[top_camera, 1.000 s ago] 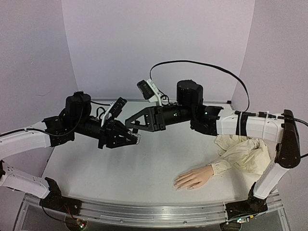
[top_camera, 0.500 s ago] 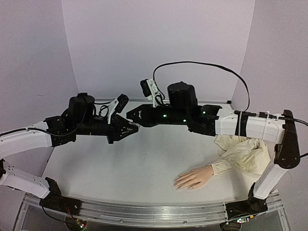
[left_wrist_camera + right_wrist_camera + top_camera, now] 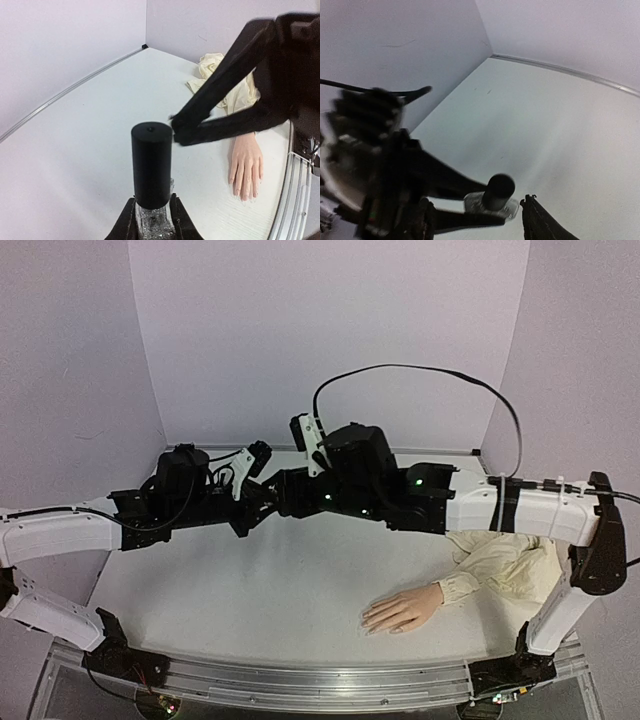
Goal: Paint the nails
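Your left tool (image 3: 152, 207) is clamped on the glass base of the bottle (image 3: 151, 170), which stands upright with its black cap (image 3: 151, 145) on. Your right tool (image 3: 176, 129) has its tips just beside the cap's upper edge. They are blurred, so you cannot tell whether they are apart or together.

Only the left wrist view shows this plainly. From the top view the two tools overlap in one dark mass above the counter (image 3: 250, 580) and the bottle is hidden. The right wrist view is blurred. It looks down on the cap, with one of its own fingers (image 3: 540, 225) just to the right of it.

A second ago the tools were already close together; now they have met, higher and farther back. The hand (image 3: 402, 609) and sleeve (image 3: 510, 565) have not moved.

The nails (image 3: 243, 192) lie on the hand, which is flat on the counter by its near right edge, well apart from both tools.
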You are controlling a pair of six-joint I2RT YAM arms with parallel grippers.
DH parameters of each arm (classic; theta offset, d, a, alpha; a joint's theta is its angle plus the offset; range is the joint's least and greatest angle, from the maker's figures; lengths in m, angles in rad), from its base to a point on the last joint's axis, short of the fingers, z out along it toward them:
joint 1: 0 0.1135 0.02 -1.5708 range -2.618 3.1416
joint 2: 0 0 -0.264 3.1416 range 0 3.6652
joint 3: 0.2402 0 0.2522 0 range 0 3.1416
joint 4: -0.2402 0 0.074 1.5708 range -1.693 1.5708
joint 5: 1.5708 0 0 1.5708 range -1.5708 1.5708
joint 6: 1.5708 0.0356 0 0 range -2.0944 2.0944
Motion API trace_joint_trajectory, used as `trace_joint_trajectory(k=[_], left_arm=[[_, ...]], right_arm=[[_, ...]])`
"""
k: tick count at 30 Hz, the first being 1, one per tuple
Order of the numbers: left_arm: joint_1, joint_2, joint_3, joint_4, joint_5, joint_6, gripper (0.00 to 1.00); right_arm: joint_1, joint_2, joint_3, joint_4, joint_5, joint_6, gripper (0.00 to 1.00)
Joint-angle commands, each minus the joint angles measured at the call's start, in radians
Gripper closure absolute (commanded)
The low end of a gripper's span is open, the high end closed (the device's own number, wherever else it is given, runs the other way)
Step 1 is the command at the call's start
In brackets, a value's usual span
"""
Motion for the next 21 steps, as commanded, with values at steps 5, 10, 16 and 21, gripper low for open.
trace_joint_trajectory(k=[5,10,16,21], left_arm=[[0.017,-0.132,-0.082,0.076,0.381,-0.05,1.0],[0.018,-0.172,-0.053,0.076,0.615,-0.091,1.0],[0.017,-0.154,0.011,0.076,0.732,-0.135,1.0],[0.017,-0.137,0.033,0.076,0.751,-0.138,1.0]], right_arm=[[-0.153,-0.224,-0.098,0.059,-0.79,-0.185,0.02],[-0.197,-0.211,-0.109,0.121,-0.975,-0.149,0.13],[-0.194,-0.161,-0.112,0.301,-1.2,-0.057,0.25],[-0.163,-0.121,-0.104,0.328,-1.25,-0.05,0.34]])
